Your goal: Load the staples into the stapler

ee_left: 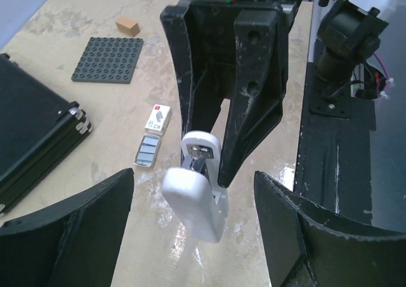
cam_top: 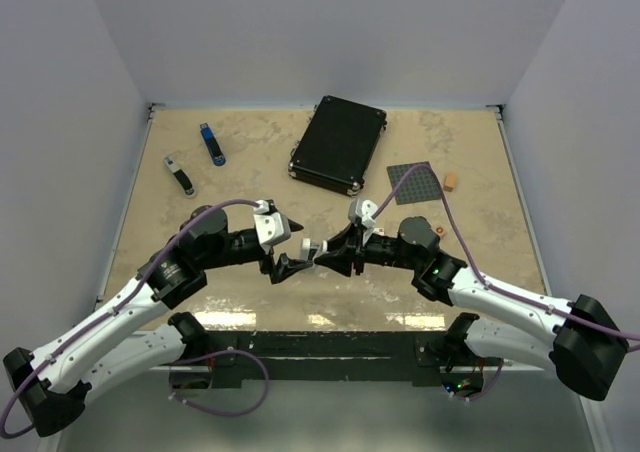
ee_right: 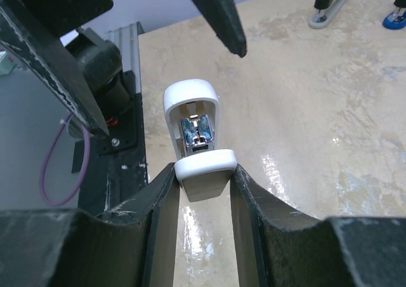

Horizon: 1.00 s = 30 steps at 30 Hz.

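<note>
My right claw (ee_right: 203,173) is clenched on the white stapler (ee_left: 190,201), gripping it by one end and holding it off the tabletop (ee_left: 70,14). The stapler is hinged open, with its metal channel showing. My left claw (ee_left: 193,179) is released. Its fingers are spread wide to either side of the stapler's free end and grasp nothing. The staples box (ee_left: 158,117) lies flat on the tabletop just beside a grey strip (ee_left: 147,152), between the black case (ee_left: 32,128) and my right claw.
</note>
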### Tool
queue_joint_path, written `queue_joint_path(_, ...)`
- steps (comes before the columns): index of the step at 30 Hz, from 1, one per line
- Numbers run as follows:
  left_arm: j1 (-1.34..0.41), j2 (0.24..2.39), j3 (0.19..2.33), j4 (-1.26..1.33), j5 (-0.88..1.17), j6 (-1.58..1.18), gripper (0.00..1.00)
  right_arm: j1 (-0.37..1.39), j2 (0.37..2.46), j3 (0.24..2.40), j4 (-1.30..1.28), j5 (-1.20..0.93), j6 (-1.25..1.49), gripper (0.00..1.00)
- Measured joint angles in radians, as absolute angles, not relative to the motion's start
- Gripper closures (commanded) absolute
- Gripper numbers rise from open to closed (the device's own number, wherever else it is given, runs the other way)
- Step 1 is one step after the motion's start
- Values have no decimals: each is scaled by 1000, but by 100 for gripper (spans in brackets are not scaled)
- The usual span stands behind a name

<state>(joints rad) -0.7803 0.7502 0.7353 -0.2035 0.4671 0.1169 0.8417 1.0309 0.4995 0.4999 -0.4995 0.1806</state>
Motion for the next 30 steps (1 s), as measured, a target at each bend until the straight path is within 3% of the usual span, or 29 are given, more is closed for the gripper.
queue_joint_path(20, -780, 850, 735, -151, 601, 134, 41, 841, 960, 500, 448, -570, 118, 100)
queue_joint_path(26, -780, 860, 723, -121, 615, 105, 56, 842, 960, 500, 447, -569, 117, 100)
queue_joint_path(29, -780, 862, 722, -111, 614, 89, 76, 842, 959, 500, 447, -571, 116, 100)
queue_joint_path(30, -779, 862, 721, -109, 616, 81, 89, 842, 959, 500, 448, -569, 110, 100)
